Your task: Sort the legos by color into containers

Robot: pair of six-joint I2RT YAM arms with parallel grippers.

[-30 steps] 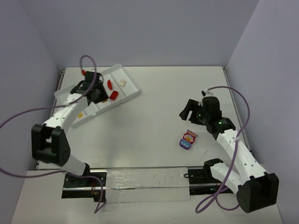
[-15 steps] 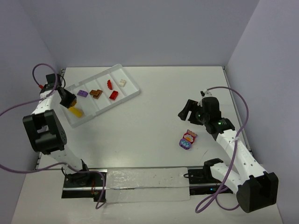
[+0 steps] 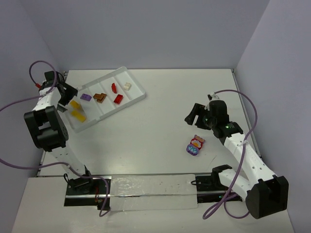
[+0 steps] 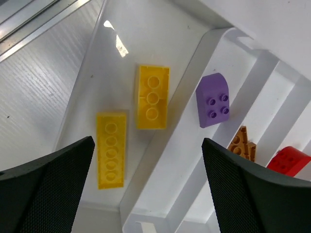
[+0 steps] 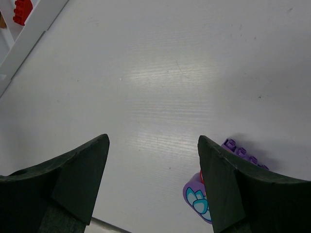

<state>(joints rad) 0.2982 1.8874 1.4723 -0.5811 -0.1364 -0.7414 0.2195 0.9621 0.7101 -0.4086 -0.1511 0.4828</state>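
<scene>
While its jaws stand wide apart with nothing between them, the left gripper [image 4: 146,145] hangs over the end compartment of the tray [image 3: 140,96], at the far-left corner of the table [image 3: 160,121]. A second ago it was over the middle of the tray, and half a second ago only one yellow piece showed in this compartment. Now two lie flat there, close together but not touching: the upper yellow brick [image 4: 152,97] and the lower yellow brick [image 4: 111,149]. A yellow piece has evidently just been let go into the right place.

Across the divider sits the purple brick [image 4: 213,100], then the brown brick [image 4: 241,143] and the red brick [image 4: 291,160], each in its own bay.

What remains, by my reading, is the cluster [image 3: 195,145] of purple and pink out on the table. The right gripper [image 3: 192,115] waits just beside it as before, spread open and empty.
</scene>
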